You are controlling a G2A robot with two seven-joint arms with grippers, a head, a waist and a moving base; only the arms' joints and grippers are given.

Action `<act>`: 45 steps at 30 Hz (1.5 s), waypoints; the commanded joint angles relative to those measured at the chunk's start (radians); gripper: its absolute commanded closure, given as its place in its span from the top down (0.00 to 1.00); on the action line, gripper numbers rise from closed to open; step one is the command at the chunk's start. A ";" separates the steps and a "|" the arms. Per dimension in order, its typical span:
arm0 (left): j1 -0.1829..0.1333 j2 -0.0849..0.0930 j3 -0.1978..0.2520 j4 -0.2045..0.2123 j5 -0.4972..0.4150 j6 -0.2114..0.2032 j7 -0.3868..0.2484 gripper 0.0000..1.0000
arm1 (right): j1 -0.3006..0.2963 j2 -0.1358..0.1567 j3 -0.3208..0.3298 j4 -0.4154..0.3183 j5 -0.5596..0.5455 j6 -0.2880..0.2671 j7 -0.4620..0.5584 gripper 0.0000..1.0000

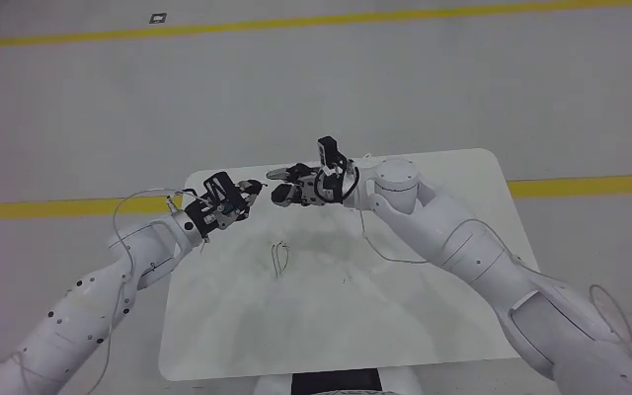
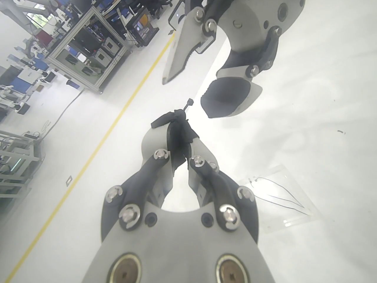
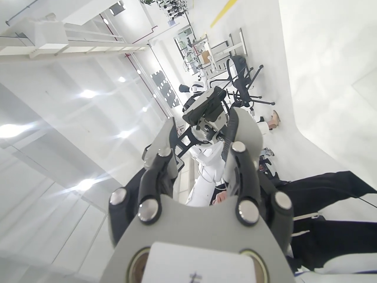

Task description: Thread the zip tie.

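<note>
Tabletop (image 1: 425, 296) sits below both my pincers, neither touching it. Right pincer (image 1: 278, 187): fingers partly open, nothing held, tip to tip with the left one, close but apart. Left pincer (image 2: 178, 119): clamped tight on the zip tie. Clear plastic sheet (image 2: 282, 204) lies flat on the tabletop, beneath and to the right of the left pincer. Zip tie (image 2: 188, 103): only a short stub with the small head pokes past the left fingertips, just short of the right pincer's gap, touching neither finger.

We note thin black zip tie (image 2: 187, 105): short stub with small square head sticking out, pinched by closed left gripper (image 2: 177, 120).
</note>
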 commanded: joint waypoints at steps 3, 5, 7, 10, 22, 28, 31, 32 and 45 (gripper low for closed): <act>0.000 0.000 0.000 0.000 0.000 0.000 0.000 0.00 | -0.011 0.001 0.013 -0.016 -0.022 0.000 0.005 0.16; 0.000 0.000 0.000 0.000 0.000 0.000 0.000 0.00 | -0.016 0.001 0.019 -0.024 -0.039 0.000 0.009 0.16; 0.000 0.000 0.000 0.000 0.000 0.000 0.000 0.00 | -0.022 0.001 0.025 -0.031 -0.055 -0.001 0.009 0.19; 0.000 0.000 0.000 0.000 0.000 0.000 0.000 0.00 | -0.030 -0.001 0.034 -0.042 -0.073 -0.001 0.003 0.22; 0.000 0.000 0.000 0.000 0.000 0.000 0.000 0.00 | -0.026 -0.017 0.038 -0.044 -0.124 0.000 -0.024 0.16; 0.000 0.000 0.000 0.000 0.000 0.000 0.000 0.00 | -0.022 -0.024 0.037 -0.037 -0.135 0.000 -0.027 0.16; 0.000 0.000 0.000 0.000 0.000 0.000 0.000 0.00 | -0.019 -0.027 0.035 -0.032 -0.142 0.000 -0.026 0.14; 0.000 0.000 0.000 0.000 0.000 0.000 0.000 0.00 | -0.018 -0.028 0.034 -0.030 -0.145 0.000 -0.025 0.13; 0.000 0.000 0.000 0.000 0.000 0.000 0.000 0.00 | -0.019 -0.031 0.042 -0.034 -0.176 0.000 -0.009 0.16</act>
